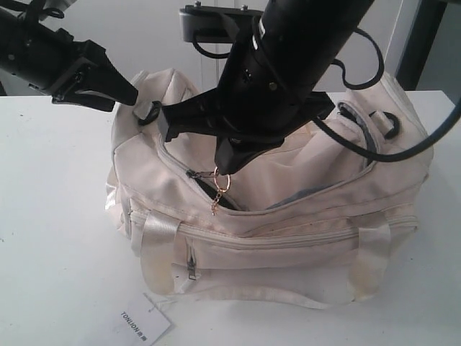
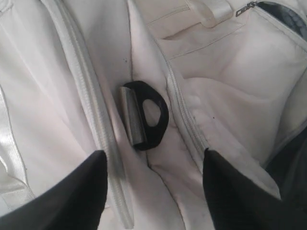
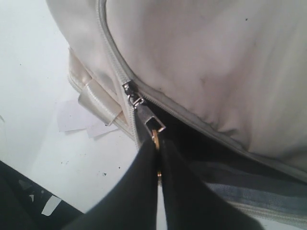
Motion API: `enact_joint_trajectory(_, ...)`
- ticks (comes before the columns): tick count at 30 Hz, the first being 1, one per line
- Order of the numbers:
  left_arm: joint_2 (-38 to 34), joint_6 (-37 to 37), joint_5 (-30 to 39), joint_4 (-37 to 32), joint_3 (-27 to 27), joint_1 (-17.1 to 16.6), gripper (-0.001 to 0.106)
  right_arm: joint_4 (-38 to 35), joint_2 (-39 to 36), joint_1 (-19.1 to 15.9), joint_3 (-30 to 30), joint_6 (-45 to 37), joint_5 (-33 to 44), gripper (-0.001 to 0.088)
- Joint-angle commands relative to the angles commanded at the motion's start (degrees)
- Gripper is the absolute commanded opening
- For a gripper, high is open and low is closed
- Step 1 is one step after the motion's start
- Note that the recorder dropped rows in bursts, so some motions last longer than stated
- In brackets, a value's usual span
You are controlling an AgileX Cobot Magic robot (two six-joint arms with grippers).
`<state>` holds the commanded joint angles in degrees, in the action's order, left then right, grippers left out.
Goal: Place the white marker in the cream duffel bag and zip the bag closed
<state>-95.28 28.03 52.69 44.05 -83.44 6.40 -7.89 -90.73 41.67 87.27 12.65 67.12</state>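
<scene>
One cream duffel bag (image 1: 288, 238) on surface (image 1: 57, 252), exterior view; white marker unseen, we judge it inside. Left wrist: left gripper (image 2: 153, 160) apart, near black D-ring (image 2: 163, 130). Right wrist: right gripper (image 3: 158, 144) clamped on gold ring pull (image 3: 154, 138); zipper (image 3: 112, 62) mostly open, closing remains.

Exterior view. White bench (image 1: 50, 238), plain and matt, fills the left side and lower edge of the frame. A small white paper tag (image 1: 144, 324) lies flat on it at the bottom, left of centre, turned at a slant, with dark print reading "TONLION". A pale wall (image 1: 144, 36) spans the top; a dark upright post (image 1: 431, 36) stands at the upper right corner. Right wrist view: tag blurred, print illegible
</scene>
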Motion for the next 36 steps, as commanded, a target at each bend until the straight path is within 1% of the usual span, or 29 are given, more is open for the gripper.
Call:
enact_joint_trajectory(4, -0.1, 0.0, -0.1, 0.4, 0.3, 0.0, 0.063, 0.0, 0.0, 0.0, 0.0, 0.1, 0.0, 0.0000)
enact_joint_trajectory(10, -0.1, 0.0, -2.3, 1.5, 3.3, 0.6, 0.063, 0.0, 0.0, 0.0, 0.0, 0.1, -0.3, 0.0000)
enact_joint_trajectory(17, -0.1, 0.3, -3.7, 1.7, 5.2, 1.4, 0.062, 0.0, 0.0, 0.0, 0.0, 0.1, -0.7, 0.0000)
enact_joint_trajectory(20, -0.1, 0.4, -4.8, 1.8, 6.8, 1.5, 0.060, 0.0, 0.0, 0.0, 0.0, 0.1, -1.5, 0.0000)
enact_joint_trajectory(22, -0.1, 0.4, -5.2, 1.9, 7.6, 1.7, 0.054, 0.0, 0.0, 0.0, 0.0, 0.1, -1.5, 0.0000)
enact_joint_trajectory(27, -0.1, 0.4, -5.6, 2.1, 8.0, 1.7, 0.025, 0.0, 0.0, 0.0, 0.0, 0.6, -1.5, 0.0000)
enact_joint_trajectory(32, -0.1, 0.9, -5.7, 2.1, 8.0, 1.7, 0.002, 0.0, 0.0, 0.0, 0.0, 0.8, -1.4, 0.0000)
enact_joint_trajectory(33, -0.1, 1.6, -5.7, 2.1, 8.0, 1.7, 0.000, 0.0, 0.0, 0.0, 0.0, 0.9, -1.4, 0.0000)
enact_joint_trajectory(36, -0.1, 2.2, -5.7, 2.1, 8.0, 1.7, 0.000, 0.0, 0.0, 0.0, 0.0, 1.1, -0.8, 0.0000)
